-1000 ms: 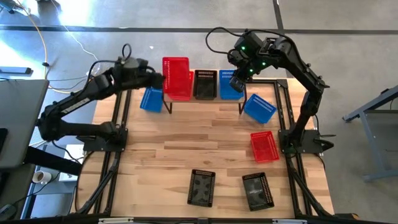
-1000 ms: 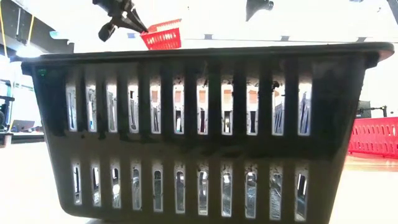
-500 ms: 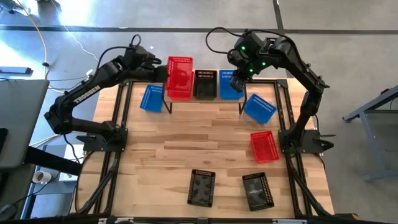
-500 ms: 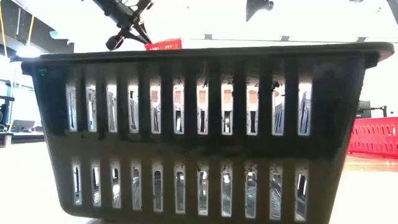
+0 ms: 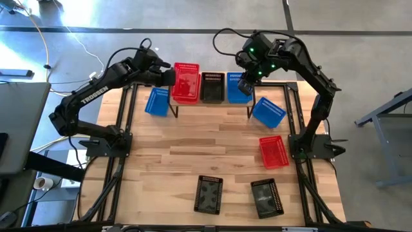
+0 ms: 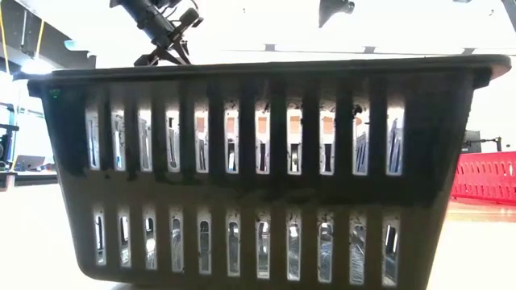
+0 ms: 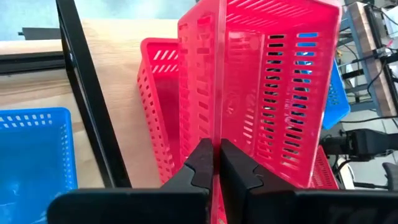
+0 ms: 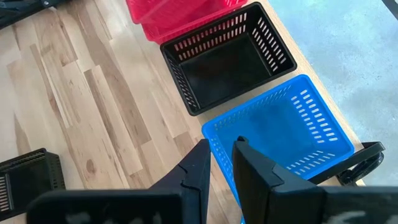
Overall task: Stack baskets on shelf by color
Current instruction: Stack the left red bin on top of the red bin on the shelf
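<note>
The shelf [image 5: 212,104] stands at the table's far middle. On it are a red basket [image 7: 155,93] at the left end, a black basket [image 5: 212,87] in the middle and a blue basket [image 5: 235,90] at the right end. My left gripper [image 5: 168,76] is shut on a second red basket [image 5: 185,82], right over the first. Whether the two touch, I cannot tell. My right gripper [image 8: 221,158] is part open and empty above the blue basket [image 8: 273,134]. In the low view both grippers show; the red baskets are hidden behind a black one. My left gripper pinches one wall of the red basket at its rim [image 7: 219,134], one finger on each side. The fingers slant down from the table's left. The basket sits over the shelf's left end, tilted. My right gripper has the rim of a short wall [image 8: 214,146] of the blue basket below its two empty fingers. The fingers slant down from the far right, and the basket stands level beside the black one.
A blue basket [image 5: 156,102] lies left of the shelf and another [image 5: 268,111] right of it. A red basket [image 5: 273,151] lies at the right. Two black baskets [image 5: 208,193] [image 5: 266,196] lie near the front edge; one [image 6: 258,161] fills the low view.
My left gripper has carried the red basket toward the table's far right and downward over the shelf's left end, turning as it went. In the low view the basket has sunk out of sight behind the black one. The right gripper has kept still.
</note>
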Controlling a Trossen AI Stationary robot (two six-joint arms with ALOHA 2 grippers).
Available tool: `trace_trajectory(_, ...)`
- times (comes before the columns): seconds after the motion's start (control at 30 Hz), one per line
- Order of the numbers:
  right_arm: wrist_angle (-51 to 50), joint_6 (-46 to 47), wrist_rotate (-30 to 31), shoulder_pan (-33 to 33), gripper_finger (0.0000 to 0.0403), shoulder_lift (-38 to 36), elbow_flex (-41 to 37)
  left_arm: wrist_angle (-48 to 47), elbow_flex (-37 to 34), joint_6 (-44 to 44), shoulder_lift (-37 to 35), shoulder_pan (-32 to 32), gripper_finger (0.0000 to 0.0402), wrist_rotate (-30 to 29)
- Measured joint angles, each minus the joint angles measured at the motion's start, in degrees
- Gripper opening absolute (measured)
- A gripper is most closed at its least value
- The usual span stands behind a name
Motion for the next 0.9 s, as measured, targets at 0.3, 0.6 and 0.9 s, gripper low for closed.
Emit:
trace_trajectory(0.3,0.0,-0.1,0.0,0.0,0.0055,0.0,0.0,-0.2,0.0,-0.1,2.7,0.0,0.0000,0.0)
trace_trajectory(0.6,0.0,-0.1,0.0,0.0,0.0055,0.0,0.0,-0.1,0.0,-0.1,3.6,0.0,0.0015,-2.5)
trace_trajectory(0.9,0.0,0.3,0.0,0.0,0.0055,0.0,0.0,-0.1,0.0,-0.3,3.6,0.0,0.0056,-3.1)
